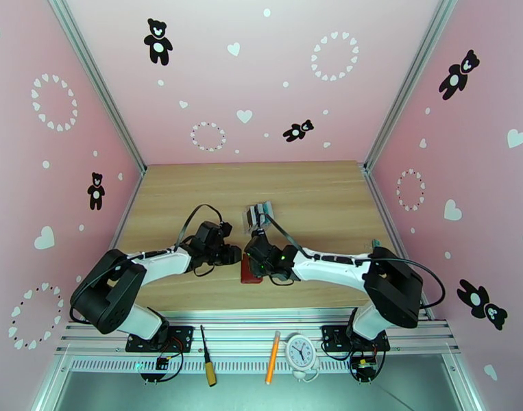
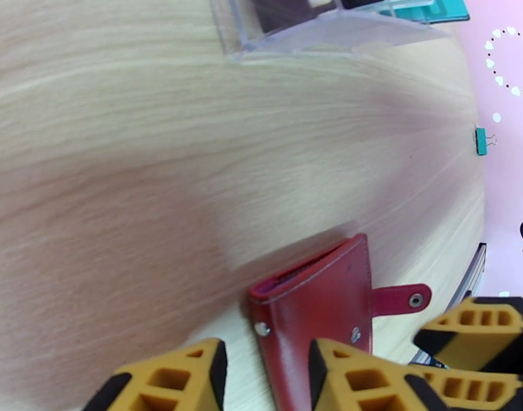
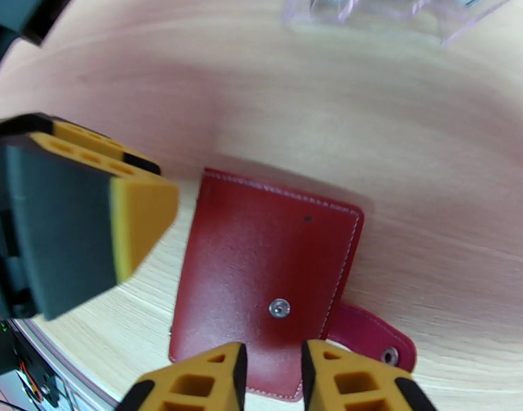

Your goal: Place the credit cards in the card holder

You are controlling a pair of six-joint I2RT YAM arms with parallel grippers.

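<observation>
Pink bear-printed walls [image 1: 261, 77] enclose a wooden table [image 1: 316, 193]; near its front edge the card holder [image 3: 261, 268] lies closed and flat, snap tab [image 3: 371, 340] undone, ready for opening, while the credit cards [image 2: 282, 8] stand in a clear rack [image 2: 316, 39] farther back. We judge that the left gripper [image 2: 266, 351], jaws parted astride one corner of the holder, is placed to steady it; the right gripper [image 3: 271, 351] sits at the tab edge, jaws narrow, and we cannot tell whether they pinch the cover.
</observation>
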